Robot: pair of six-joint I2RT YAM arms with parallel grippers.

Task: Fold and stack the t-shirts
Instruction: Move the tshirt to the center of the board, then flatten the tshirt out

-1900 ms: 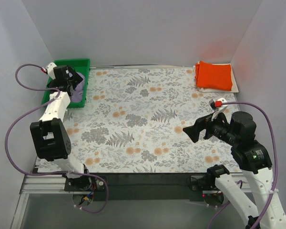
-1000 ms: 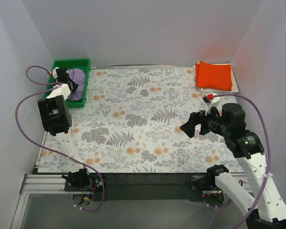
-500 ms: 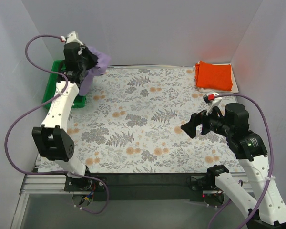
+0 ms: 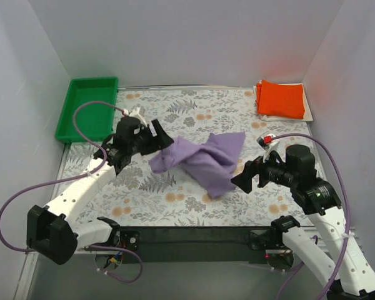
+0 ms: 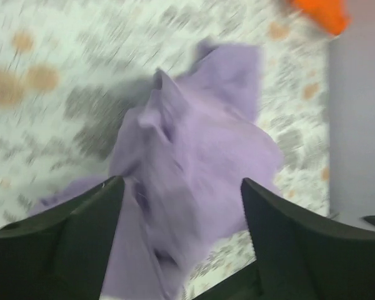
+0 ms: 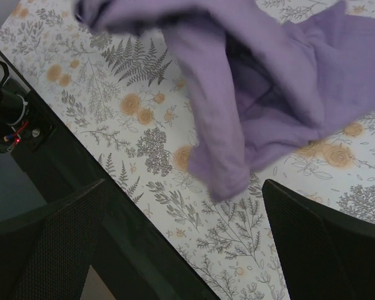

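We are laying out the purple shirt [image 4: 206, 159]. The left claw [image 4: 161, 139] and right claw [image 4: 239, 175] are beside it, both released. Next we need to spread it flat.

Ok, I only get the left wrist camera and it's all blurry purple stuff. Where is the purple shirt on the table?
Observer: The top camera shows the crumpled lavender cloth t-shirt in the middle of the flower-patterned table, between both arms.
Operator: Where's the other gripper?
Observer: The right gripper is open, pointing at the shirt's near right edge, holding nothing.
Operator: And the orange bit in my corner?
Observer: That's a folded bright orange t-shirt at the far right corner, lying on a folded whitish t-shirt.
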